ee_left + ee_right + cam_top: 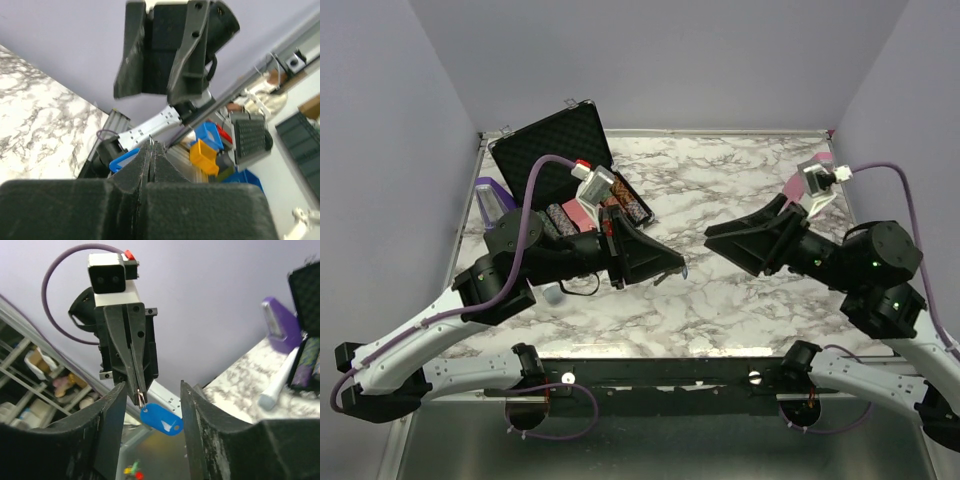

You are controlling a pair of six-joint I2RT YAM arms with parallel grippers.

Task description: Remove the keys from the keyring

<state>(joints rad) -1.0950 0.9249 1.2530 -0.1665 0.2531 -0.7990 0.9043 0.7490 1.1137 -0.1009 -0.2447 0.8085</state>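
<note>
Key itself I cannot make out. My left hand (137, 390), pressed together, pinches the thin metal loop (141, 400) of the keyring (161, 421), its glossy blue oval tag dangling in front of my right hand's (713, 237) spread fingers, above the marble-patterned desk (720, 180).

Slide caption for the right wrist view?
Left gripper, shut, dangles the blue keyring by its ring before the open right gripper.
</note>
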